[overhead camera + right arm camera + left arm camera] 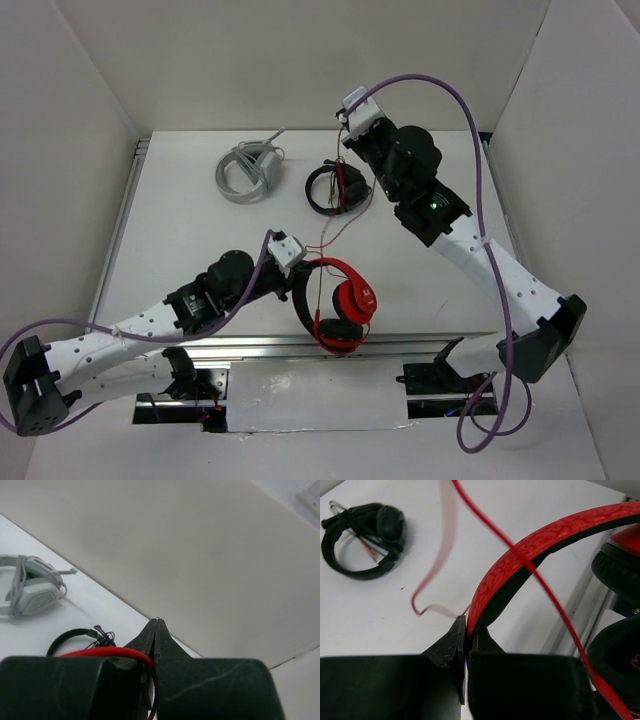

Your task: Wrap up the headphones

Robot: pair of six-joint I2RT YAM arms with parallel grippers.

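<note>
The red headphones (345, 300) are held up above the table's front edge, ear cups toward the front. My left gripper (298, 268) is shut on their red headband (530, 555), with its fingertips meeting around the band in the left wrist view (466, 630). The black ear pads (620, 565) show at the right of that view. The thin red cable (327, 225) runs from the headphones up to my right gripper (347, 125), which is raised at the back of the table. In the right wrist view that gripper (157, 625) is shut on the cable (110, 652).
Black headphones (335, 187) lie at the back centre under the right gripper, and also show in the left wrist view (365, 540). Grey-white headphones (248, 172) lie at the back left. White walls enclose the table on three sides. A metal rail (260, 345) runs along the front edge.
</note>
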